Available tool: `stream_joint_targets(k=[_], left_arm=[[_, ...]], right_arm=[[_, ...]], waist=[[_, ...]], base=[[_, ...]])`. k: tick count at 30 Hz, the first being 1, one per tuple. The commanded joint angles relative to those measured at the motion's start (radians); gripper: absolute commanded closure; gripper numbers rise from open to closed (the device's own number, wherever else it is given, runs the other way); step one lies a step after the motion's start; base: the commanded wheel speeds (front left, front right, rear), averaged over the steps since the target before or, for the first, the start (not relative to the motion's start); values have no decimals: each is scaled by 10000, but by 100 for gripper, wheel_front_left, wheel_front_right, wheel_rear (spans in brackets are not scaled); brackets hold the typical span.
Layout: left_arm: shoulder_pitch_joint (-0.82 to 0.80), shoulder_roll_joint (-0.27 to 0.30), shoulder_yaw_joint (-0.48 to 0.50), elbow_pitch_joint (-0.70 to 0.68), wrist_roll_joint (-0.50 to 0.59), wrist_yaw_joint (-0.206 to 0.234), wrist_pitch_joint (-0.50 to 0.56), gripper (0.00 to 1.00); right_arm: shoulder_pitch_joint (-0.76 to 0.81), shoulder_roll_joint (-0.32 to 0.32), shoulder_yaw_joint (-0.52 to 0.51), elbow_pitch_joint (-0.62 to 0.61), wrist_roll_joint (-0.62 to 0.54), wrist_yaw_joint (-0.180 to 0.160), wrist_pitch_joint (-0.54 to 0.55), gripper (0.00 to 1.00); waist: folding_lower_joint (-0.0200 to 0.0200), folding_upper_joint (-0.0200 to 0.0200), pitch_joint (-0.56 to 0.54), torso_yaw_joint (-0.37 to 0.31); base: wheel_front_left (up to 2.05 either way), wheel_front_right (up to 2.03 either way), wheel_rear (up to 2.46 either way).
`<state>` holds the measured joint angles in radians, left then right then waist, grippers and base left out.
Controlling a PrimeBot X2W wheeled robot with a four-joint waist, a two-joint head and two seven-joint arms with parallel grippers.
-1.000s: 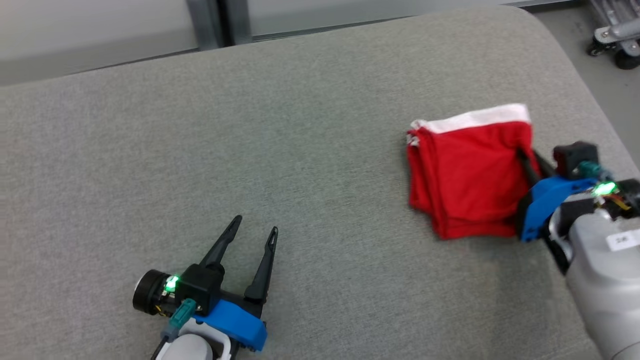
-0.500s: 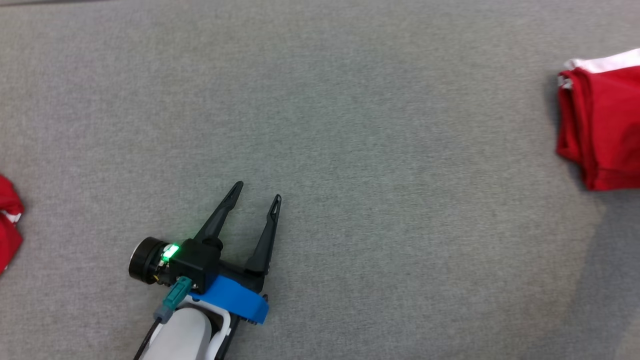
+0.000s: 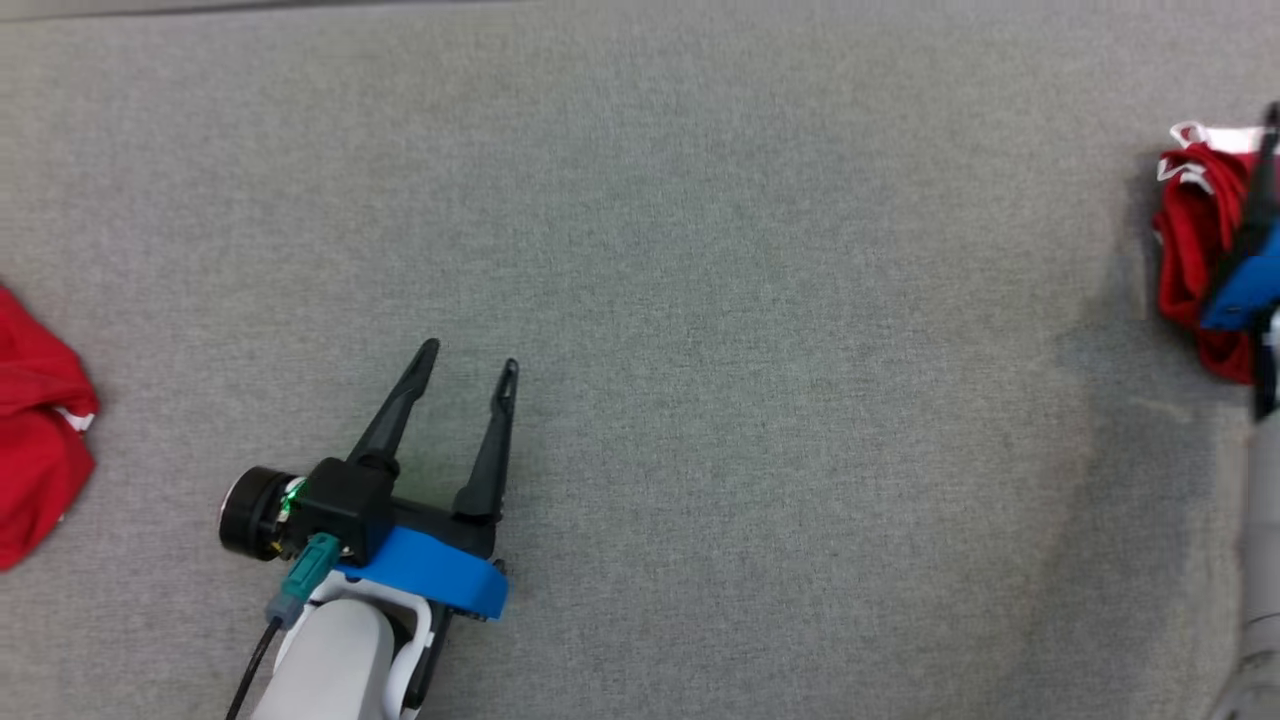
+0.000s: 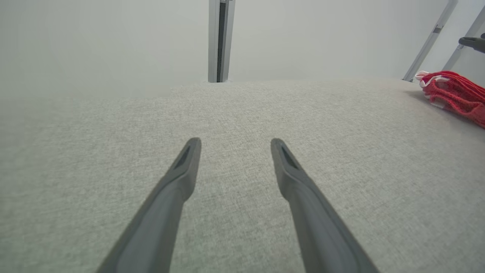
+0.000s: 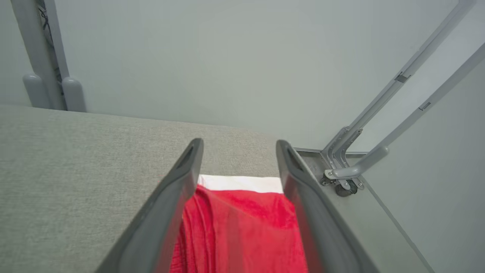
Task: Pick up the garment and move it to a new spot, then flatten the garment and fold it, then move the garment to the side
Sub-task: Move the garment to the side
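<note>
Grey woven bench [image 3: 700,250] underneath everything, flat and even in texture. By its right edge, near the far right corner, the garment [image 3: 1190,240]: bright red knit with a white band along its far side, bunched into soft ridges and folds rather than spread flat, with a small white loop at one corner. Cut off there by the head view's frame and partly covered by a dark finger and a blue mount, so no telling its full outline. Toward the bench's left side, a second red cloth [image 3: 40,440], rumpled, with a speck of white at one fold, likewise sliced by the frame. Left of the bench's middle, on the near side, the left gripper [image 3: 470,355], fingers spread wide above the grey fabric, well apart from both cloths. At the garment, the right gripper [image 5: 239,143], fingers spread too in its wrist view, with red cloth and the white band between them. Hard to say whether either finger touches the cloth, with the lower part blurred. Beyond the corner, a castor [image 5: 343,187] on a grey metal frame.
</note>
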<state>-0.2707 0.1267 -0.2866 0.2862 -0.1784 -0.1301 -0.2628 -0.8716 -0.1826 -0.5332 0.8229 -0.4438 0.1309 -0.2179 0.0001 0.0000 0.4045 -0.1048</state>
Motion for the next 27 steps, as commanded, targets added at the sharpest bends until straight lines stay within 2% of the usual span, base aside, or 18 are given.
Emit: stream_joint_targets(k=[1, 6, 9, 15, 18, 22, 27], left_arm=[[107, 5, 133, 30, 27, -10, -28, 0], [379, -179, 891, 208, 165, -10, -28, 0], [557, -286, 1373, 308, 247, 3, -28, 0], [939, -508, 2011, 529, 441, 14, -28, 0], [1170, -565, 2246, 622, 515, 13, -26, 0], [1456, -650, 2596, 817, 465, 38, -28, 0], [1752, -727, 2711, 996, 485, 48, -26, 0]], right_arm=[[200, 145, 93, 34, 109, -3, -137, 0], [737, 968, 914, 221, 897, -3, -465, 0], [1399, 1240, 1603, -277, 1888, -3, -473, 0], [3349, 1311, 3358, -1014, 4285, -1, -480, 0], [4204, 1294, 3984, -1277, 5076, -1, -481, 0], [4952, 1297, 4260, -1700, 5832, -1, -481, 0], [5608, 1299, 4628, -2041, 6086, -1, -481, 0]], waist=[[-1, 0, -135, -26], [-1, 0, -716, 146], [-1, 0, -1065, 290], [-1, 0, -1683, 587], [-1, 0, -1954, 665], [-1, 0, -2311, 720], [-1, 0, -2746, 753]], base=[[0, 0, 0], [0, 0, 0], [0, 0, 0], [0, 0, 0], [0, 0, 0], [0, 0, 0], [0, 0, 0]])
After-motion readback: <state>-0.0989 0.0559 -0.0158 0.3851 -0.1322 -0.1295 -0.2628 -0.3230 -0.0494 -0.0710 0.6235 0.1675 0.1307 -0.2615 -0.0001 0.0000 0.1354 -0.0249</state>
